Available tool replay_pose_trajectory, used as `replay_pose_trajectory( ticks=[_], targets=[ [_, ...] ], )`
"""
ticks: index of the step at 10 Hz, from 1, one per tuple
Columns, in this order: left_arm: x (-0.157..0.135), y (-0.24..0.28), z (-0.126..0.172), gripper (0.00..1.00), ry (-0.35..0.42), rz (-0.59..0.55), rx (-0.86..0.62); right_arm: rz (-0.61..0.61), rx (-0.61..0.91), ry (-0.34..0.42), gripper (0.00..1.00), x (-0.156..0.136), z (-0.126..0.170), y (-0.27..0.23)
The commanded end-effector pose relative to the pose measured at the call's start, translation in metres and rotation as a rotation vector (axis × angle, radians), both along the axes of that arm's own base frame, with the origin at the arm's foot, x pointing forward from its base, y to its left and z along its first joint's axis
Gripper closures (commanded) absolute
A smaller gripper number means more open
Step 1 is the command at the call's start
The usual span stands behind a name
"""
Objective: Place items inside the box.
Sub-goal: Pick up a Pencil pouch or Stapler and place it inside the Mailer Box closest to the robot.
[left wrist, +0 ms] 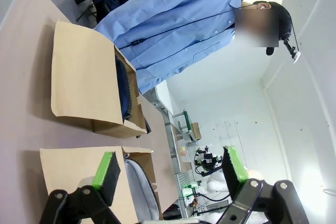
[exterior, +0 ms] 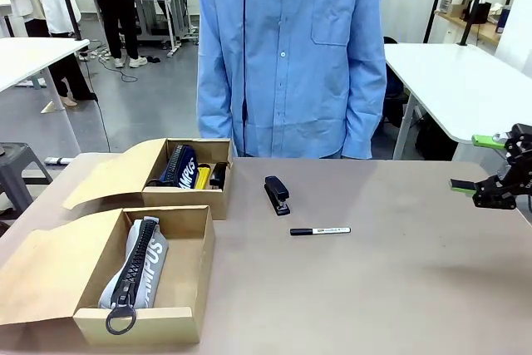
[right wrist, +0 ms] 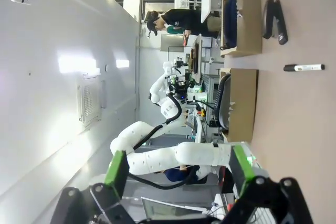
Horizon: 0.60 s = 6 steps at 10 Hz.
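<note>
Past the spread end effector (right wrist: 178,166), a stapler (right wrist: 275,20) and marker (right wrist: 303,67) lie near two seemingly filled boxes (right wrist: 247,19).

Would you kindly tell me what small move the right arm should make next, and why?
Probably swing the open right gripper toward the thin black marker pen. It lies on the brown table outside the cardboard boxes, nearer that gripper than the black stapler, and the gripper holds nothing.
</note>
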State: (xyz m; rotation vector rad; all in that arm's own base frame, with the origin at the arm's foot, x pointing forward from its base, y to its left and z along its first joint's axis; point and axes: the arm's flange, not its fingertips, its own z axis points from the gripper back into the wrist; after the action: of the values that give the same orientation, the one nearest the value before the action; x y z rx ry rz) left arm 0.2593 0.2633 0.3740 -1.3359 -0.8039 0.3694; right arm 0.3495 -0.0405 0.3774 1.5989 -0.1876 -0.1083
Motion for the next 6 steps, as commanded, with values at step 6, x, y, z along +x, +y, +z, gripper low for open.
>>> replay_pose_trajectory(
  ticks=[6],
  targets=[
    [0.001, -0.002, 0.001, 0.0, -0.031, 0.004, 0.0, -0.046, -0.867, -0.004, 0.0, 0.04, 0.065, 0.134]
  ],
)
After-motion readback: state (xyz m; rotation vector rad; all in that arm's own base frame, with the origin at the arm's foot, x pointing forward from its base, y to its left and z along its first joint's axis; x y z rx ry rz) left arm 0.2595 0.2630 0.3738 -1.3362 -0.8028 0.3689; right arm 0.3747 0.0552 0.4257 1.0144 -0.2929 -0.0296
